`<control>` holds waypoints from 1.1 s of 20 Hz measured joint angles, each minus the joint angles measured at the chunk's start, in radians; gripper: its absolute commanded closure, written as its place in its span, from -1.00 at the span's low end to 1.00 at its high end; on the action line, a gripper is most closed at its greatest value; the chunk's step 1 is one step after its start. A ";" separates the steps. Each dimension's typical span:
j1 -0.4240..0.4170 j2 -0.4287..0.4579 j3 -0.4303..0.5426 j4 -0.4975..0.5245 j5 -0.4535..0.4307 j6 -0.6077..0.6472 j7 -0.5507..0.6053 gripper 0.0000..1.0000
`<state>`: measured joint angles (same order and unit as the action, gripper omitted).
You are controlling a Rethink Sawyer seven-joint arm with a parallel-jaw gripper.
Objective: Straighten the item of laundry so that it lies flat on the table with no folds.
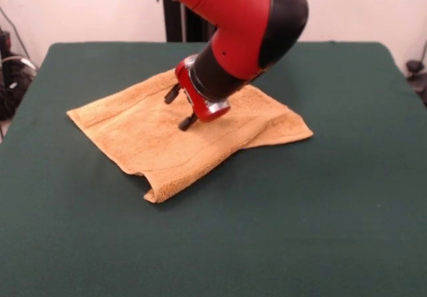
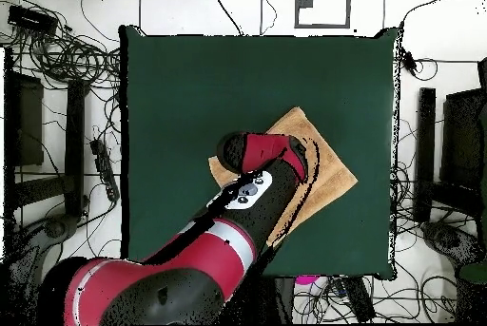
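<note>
1. Towel [image 1: 167, 137]: orange-tan terry cloth, lying a little behind the middle of the green bench [image 1: 320, 230], well clear of every edge.
2. Not flat yet: front corner doubled under into a thick rolled lip, right side trailing out as a thinner flap, a long crease running across the middle.
3. Likely light, soft and limp; no stiffness to hold a shape, so sure to sag and drape from any single hold rather than lift as a sheet.
4. Looped pile probably grips the felt-like cover, so apt to drag and bunch instead of sliding freely; better lifted and laid than pushed.
5. Nothing fragile here; firm pinching safe.
6. Pincer [image 1: 180, 109]: hanging over the towel's middle on the tilted red and black arm [image 1: 240, 30], two dark fingers [image 1: 187, 121] standing apart with nothing between them; lower tip at or just above the cloth, contact not certain.
7. Overhead view: arm covers much of the towel [image 2: 328, 175], only its far and right-hand parts showing.
8. Best hold, by judgement: the folded front corner at its hemmed edge, pinching the top layer only, then drawing outward away from the middle.
9. Risk: catching both layers together and merely shifting the fold along.
</note>
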<state>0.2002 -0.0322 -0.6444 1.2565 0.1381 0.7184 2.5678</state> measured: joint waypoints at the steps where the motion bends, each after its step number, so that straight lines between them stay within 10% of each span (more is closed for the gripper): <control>1: -0.006 -0.008 0.008 0.009 -0.008 -0.023 0.000 -1.00; 9: -0.084 -0.077 0.055 0.128 -0.080 -0.335 0.000 -1.00; 22: -0.087 -0.069 0.044 0.116 -0.034 -0.278 0.000 -1.00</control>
<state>0.1134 -0.1015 -0.6001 1.3722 0.1040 0.4408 2.5678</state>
